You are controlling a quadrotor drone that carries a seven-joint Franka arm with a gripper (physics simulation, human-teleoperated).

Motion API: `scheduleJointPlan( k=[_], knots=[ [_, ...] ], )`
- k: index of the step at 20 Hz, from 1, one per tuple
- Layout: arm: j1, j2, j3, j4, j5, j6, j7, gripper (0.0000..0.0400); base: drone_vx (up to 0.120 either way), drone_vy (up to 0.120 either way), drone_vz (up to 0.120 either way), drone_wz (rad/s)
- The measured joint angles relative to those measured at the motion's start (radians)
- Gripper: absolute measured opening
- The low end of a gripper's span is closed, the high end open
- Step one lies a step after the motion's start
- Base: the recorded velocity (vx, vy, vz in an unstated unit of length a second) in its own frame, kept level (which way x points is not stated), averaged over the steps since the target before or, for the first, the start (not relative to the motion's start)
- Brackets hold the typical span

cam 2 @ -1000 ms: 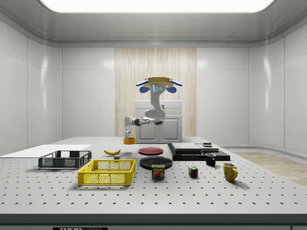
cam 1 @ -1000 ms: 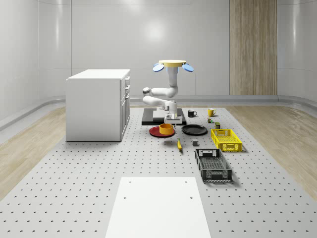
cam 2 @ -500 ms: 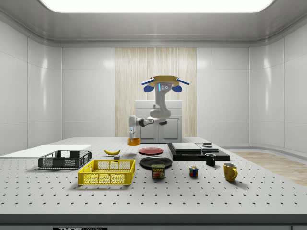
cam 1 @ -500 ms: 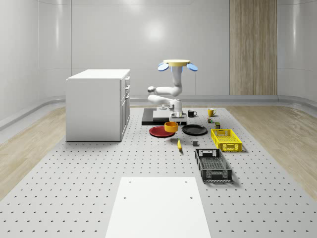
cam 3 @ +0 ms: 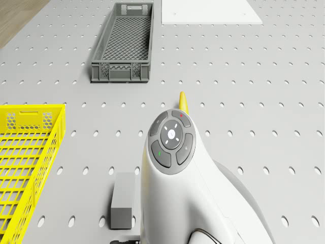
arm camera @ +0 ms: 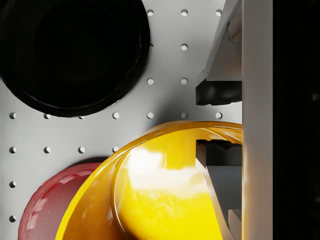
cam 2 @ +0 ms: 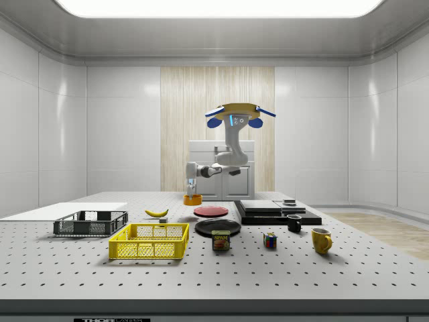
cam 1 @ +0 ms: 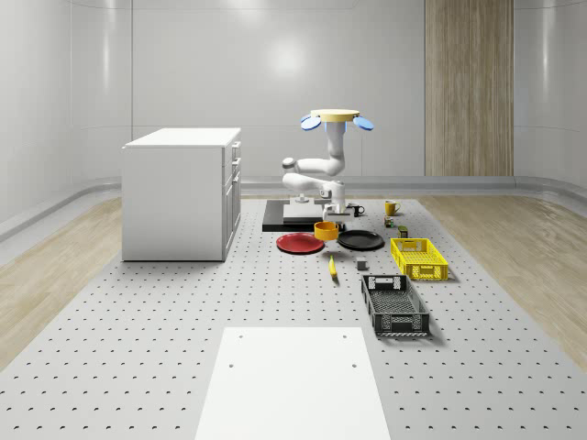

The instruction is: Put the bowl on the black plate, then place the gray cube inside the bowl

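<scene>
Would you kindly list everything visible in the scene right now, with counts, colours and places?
Bowl: one, orange-yellow, held clear of the table between the red plate and the black plate.
Black plate: one, on the table.
Red plate: one, beside the black plate.
Gray cube: one, near the banana.
Banana: one, yellow, on the table.
Yellow crate: one, at the whole-scene view's right.
Dark crate: one, nearer the camera.
Mugs: one black, one yellow.
Cabinet: one, white.
Spam can: one.
Robot arm: standing beyond the plates.
Gripper: clamping the bowl's rim.
</scene>
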Motion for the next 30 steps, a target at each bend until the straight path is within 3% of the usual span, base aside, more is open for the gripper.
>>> scheduleJointPlan(
  k=[26, 30],
  knots=[
    [-0.004, -0.009, 0.001, 0.001, 0.004, 0.009, 0.003, 0.01, -0.12, 0.12, 0.0, 0.0],
    [-0.017, -0.007, 0.0, 0.0, 0.002, 0.006, 0.014, 0.0108, -0.03, 0.02, 0.0, 0.0]
  ],
)
